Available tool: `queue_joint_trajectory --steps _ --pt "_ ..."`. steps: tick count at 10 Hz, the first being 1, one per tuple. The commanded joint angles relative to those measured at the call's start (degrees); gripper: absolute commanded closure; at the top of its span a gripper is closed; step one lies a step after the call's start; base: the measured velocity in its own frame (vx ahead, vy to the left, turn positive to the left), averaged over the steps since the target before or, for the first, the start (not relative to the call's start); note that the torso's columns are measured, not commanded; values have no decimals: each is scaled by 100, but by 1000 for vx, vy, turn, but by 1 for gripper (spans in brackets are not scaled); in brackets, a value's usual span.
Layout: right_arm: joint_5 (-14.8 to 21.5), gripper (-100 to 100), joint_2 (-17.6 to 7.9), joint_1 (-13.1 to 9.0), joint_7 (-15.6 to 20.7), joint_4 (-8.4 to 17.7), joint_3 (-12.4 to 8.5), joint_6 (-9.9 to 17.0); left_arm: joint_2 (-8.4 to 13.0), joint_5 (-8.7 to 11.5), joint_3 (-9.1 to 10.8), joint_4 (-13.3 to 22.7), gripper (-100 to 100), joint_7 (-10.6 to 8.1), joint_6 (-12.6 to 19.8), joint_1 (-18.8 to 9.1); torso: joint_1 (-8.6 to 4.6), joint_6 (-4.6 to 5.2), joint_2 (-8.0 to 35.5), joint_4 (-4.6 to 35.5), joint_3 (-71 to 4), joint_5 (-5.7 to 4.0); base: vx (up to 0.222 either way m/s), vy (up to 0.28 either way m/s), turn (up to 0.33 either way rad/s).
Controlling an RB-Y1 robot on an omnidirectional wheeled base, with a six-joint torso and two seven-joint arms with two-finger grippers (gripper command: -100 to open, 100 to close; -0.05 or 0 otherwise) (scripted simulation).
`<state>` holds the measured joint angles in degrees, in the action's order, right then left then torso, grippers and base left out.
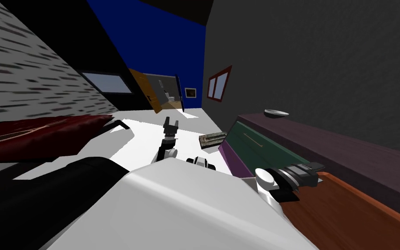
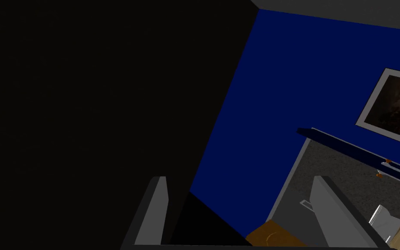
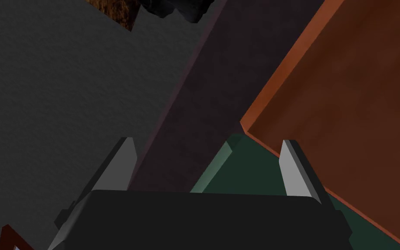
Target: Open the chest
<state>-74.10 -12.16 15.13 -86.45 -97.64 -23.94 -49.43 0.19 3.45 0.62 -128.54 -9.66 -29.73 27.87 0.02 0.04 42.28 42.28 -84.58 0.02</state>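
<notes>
Right gripper [image 1: 314, 171] lies closest, reaching out from beside me to the front of the chest [image 1: 346, 149], a long low piece that stands along the grey wall [image 1: 325, 65] on my right. Its two fingers [image 3: 124, 162] stand well apart, so the claw is open and grips nothing. Seen from the right wrist, they frame the spot where three parts of the chest meet: the dark purple top [image 3: 203, 100], the upper corner of a green drawer front [image 3: 242, 169] and the raised edge of an orange-brown drawer front [image 3: 351, 100]. One finger lies over the line between the wall and the purple top, the other over the line between the green and orange-brown fronts. Whether either fingertip touches the chest I cannot tell. From the head, the green front carries a thin pale handle [image 1: 252, 139], which sits toward the chest's far end, apart from the gripper. A shallow grey bowl [image 1: 276, 113] rests on the purple top near its far corner, close to the wall. On the white floor [image 1: 151, 139], just off the chest's far front corner, lies a small flat mottled block [image 1: 212, 139]. Left gripper [image 1: 171, 126] is held out ahead over the floor, well apart from the chest, its fingers [image 2: 158, 208] spread wide and empty.
</notes>
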Motion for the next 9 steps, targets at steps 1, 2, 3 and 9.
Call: queue_joint_trajectory --steps 1,2,3,9 --pt "-171 -100 -6 -42 -365 208 -57 -22 0 0 -1 0 0 0 0 -1 3 -7 -1 0 0 -1 17 44 99" --pt "-303 -100 -19 -87 -528 402 -104 -40 0 0 0 0 0 0 0 0 -2 0 1 0 1 -1 15 53 170" --pt "-303 -100 -19 -87 -638 402 -104 -40 0 0 0 0 0 0 0 -1 -1 -6 0 0 1 -2 10 41 123" --pt "-623 -100 -81 -209 -1353 938 -222 -72 0 0 0 0 0 0 0 0 0 -6 1 1 1 -2 9 39 143"
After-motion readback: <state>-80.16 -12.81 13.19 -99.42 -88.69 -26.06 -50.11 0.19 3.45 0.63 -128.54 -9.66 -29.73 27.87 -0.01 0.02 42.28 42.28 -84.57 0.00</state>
